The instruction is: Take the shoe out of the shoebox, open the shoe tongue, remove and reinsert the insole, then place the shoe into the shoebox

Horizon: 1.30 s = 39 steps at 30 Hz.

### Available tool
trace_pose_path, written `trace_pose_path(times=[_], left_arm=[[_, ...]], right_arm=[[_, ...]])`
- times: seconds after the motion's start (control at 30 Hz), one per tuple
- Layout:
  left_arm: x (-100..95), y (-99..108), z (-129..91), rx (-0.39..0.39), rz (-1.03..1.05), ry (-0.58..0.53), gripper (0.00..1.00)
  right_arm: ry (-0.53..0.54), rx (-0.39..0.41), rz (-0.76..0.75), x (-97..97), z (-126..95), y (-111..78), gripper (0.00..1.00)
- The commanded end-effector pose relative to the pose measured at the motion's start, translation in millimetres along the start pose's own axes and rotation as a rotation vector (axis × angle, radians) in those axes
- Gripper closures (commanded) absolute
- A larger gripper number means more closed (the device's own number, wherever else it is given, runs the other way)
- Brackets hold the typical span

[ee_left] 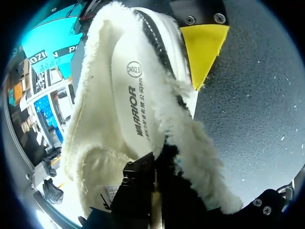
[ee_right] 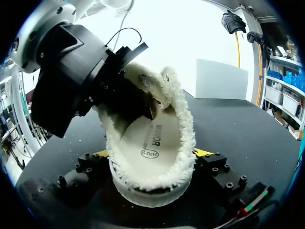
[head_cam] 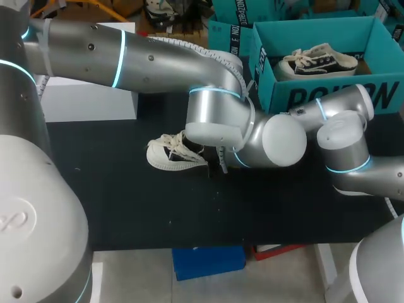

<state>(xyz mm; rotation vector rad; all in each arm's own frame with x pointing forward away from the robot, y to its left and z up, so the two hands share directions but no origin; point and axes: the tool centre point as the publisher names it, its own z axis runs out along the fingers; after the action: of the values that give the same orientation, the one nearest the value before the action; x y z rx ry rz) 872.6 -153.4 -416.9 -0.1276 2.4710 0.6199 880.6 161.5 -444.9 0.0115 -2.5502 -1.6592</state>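
Fleece-lined shoe (ee_right: 150, 138) clamped in right claw (ee_right: 153, 153), left claw (ee_right: 138, 102) at tongue

Two low black canvas sneakers with white rubber soles and white laces are in sight: the sneaker on the mat (head_cam: 172, 156) and the sneaker in the box (head_cam: 319, 61). One cream insole (ee_left: 131, 102) with dark print lies inside the fleece-lined one. There is one open teal cardboard shoebox (head_cam: 278, 88), and several more teal cardboard pieces around it; whether those are boxes or lids I cannot tell. One white rectangular block (head_cam: 88, 101) stands at the far edge of the one black table mat (head_cam: 189, 208). Two silver robot arms show, the left arm (head_cam: 151, 53) and the right arm (head_cam: 344, 148). One yellow fingertip (ee_left: 204, 43) shows in the left wrist view.
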Motion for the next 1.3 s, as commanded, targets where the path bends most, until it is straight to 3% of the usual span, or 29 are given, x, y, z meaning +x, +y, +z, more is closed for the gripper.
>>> trace_pose_path(times=[0.03, 0.13, 0.2, 0.5, 0.93, 1.3], left_arm=[[-1.4, -1, 180, 0.029, 0.012, 0.023, 1.00], [0.7, -1, 171, 0.064, 0.037, 0.056, 1.00], [3.1, -2, 165, 0.046, 0.068, 0.083, 1.00], [14.0, 7, 122, 0.182, 0.147, 0.257, 1.00], [7.6, 22, 52, 0.425, 0.156, 0.434, 1.00], [-3.9, 24, 10, 0.513, 0.140, 0.449, 1.00]], right_arm=[[0.002, 0.001, 0.002, -1.0, 0, -3.5, 1.00], [0.002, 0.001, 0.002, -1.0, 0, -3.5, 1.00], [0.002, 0.001, 0.002, -1.0, 0, -3.5, 1.00], [0.002, 0.001, 0.002, -1.0, 0, -3.5, 1.00], [0.002, 0.001, 0.002, -1.0, 0, -3.5, 1.00], [0.002, 0.001, 0.002, -1.0, 0, -3.5, 1.00]])
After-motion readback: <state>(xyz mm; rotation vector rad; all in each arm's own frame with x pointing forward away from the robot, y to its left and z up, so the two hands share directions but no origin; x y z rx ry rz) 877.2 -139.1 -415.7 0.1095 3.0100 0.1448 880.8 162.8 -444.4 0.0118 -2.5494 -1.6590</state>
